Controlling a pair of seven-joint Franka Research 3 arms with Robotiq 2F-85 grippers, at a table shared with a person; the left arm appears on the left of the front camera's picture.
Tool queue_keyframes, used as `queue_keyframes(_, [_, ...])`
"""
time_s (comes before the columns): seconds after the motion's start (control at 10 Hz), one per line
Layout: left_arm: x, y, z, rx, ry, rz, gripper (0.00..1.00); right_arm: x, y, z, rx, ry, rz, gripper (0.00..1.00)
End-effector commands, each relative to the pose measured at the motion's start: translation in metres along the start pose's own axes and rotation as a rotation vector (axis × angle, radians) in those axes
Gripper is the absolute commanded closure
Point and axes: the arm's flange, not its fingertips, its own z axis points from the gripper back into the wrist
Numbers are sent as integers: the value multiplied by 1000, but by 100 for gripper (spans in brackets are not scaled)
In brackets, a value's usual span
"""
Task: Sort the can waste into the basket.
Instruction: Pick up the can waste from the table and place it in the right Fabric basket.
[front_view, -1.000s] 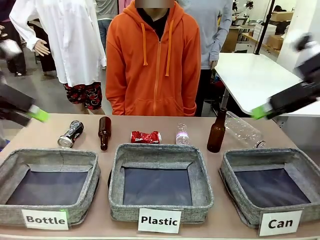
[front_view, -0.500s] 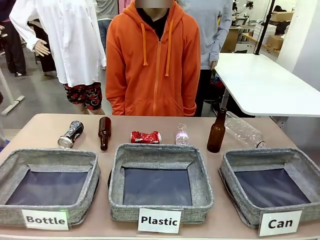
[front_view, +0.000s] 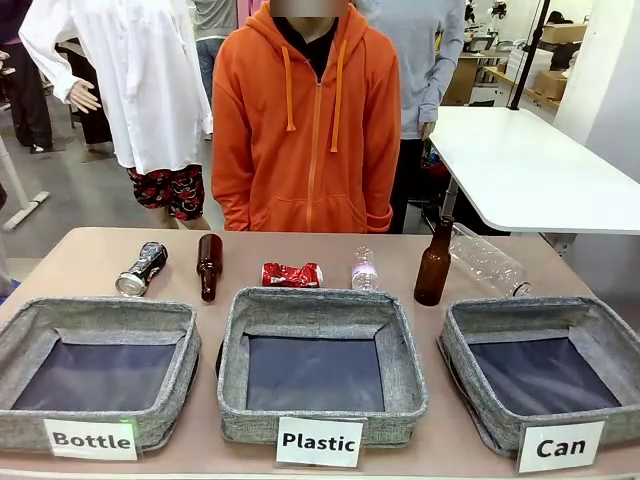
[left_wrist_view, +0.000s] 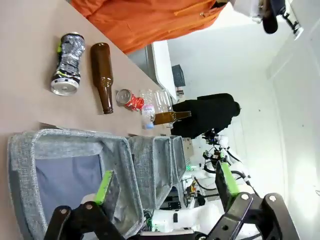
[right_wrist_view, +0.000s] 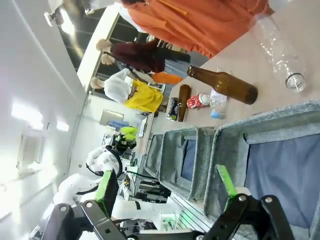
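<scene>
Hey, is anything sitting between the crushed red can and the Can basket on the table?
Yes. Going along the table from the red can toward the Can basket, a small clear bottle and an upright brown bottle stand in the line. Lifting the can over them would likely avoid both.

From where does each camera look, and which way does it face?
Front view: robot's side, facing the person across the table.
Left wrist view: rolled sideways, facing the dark can past the open left gripper.
Right wrist view: rolled, facing over the Can basket past the open right gripper.
Shared: the red can.
</scene>
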Motion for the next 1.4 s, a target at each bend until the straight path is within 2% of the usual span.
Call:
queue_keyframes(0.0, [-3, -13, 14, 5, 12, -51, 0, -2, 14, 7, 16, 10, 43, 0])
queue_keyframes(0.4, [-3, -13, 14, 5, 12, -51, 0, -4, 11, 5, 3, 28, 8, 0])
queue_keyframes(0.6, [-3, -13, 14, 5, 12, -51, 0, -3, 50, -27, -179, 62, 104, 0])
queue_keyframes(0.7, [-3, -13, 14, 5, 12, -51, 0, -1, 84, -62, -279, 117, 196, 0])
queue_keyframes(0.8, [-3, -13, 14, 5, 12, -51, 0, -3, 122, -119, -391, 232, 324, 0])
queue_keyframes(1.0, [-3, -13, 14, 5, 12, -51, 0, -23, 172, -214, -527, 386, 537, 0])
queue_keyframes(1.1, [-3, -13, 14, 5, 12, -51, 0, -36, 185, -255, -618, 411, 622, 0])
queue_keyframes(1.2, [-3, -13, 14, 5, 12, -51, 0, -50, 187, -290, -634, 496, 669, 0])
queue_keyframes(1.3, [-3, -13, 14, 5, 12, -51, 0, -52, 184, -299, -744, 463, 664, 0])
